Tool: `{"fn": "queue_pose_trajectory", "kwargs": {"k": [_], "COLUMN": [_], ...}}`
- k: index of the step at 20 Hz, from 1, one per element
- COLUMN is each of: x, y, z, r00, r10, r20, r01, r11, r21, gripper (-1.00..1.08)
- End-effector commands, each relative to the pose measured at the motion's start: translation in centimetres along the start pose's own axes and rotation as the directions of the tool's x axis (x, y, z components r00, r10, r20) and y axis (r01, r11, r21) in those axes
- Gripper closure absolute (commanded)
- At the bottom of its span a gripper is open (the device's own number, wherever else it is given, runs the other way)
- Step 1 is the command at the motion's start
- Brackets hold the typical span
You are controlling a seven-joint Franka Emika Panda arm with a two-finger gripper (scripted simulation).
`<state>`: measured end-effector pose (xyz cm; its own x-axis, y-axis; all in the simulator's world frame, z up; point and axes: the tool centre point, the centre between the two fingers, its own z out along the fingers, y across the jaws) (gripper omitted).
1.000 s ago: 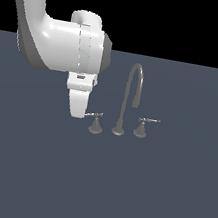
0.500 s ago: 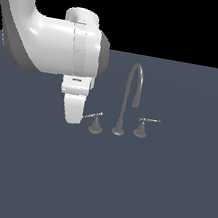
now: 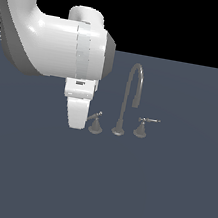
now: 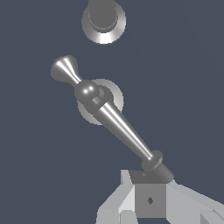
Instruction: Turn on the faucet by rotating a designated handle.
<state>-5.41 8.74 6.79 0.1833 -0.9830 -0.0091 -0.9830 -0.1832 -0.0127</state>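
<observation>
Gripper (image 4: 151, 199) low over surface (image 3: 157, 190); finger spacing cannot be told. Handle (image 4: 118, 127) lever tip meets gripper front, cone base just beyond. Faucet (image 3: 128, 99) spout stands further past handle.

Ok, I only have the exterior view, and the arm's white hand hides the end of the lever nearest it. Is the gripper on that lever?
Observer: In the wrist view the handle ends right at the gripper; its tip overlaps one finger.
Operator: Clamped on it?
Observer: Cannot tell. No second pad shows on the tip's other side.
Operator: Anything else close by?
Observer: Only the spout's round base, beyond the handle's cone and apart from it.
</observation>
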Motion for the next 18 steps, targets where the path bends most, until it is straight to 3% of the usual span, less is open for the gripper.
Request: {"fn": "queue_pose_trajectory", "kwargs": {"k": [1,7,8,18], "x": [2.3,5.0,1.7,8.8], "y": [0.8,2.1,1.4,0.9], "z": [0.1,0.2,-0.1,0.2], "r00": [1.000,0.999,1.000,0.999], "r10": [0.024,0.039,-0.014,0.035], "r20": [-0.006,-0.009,0.001,-0.008], "r01": [-0.024,-0.039,0.014,-0.035], "r11": [1.000,0.999,1.000,0.999], "r21": [-0.005,-0.011,-0.003,-0.011], "gripper": [1.08,1.08,1.08,1.08]}}
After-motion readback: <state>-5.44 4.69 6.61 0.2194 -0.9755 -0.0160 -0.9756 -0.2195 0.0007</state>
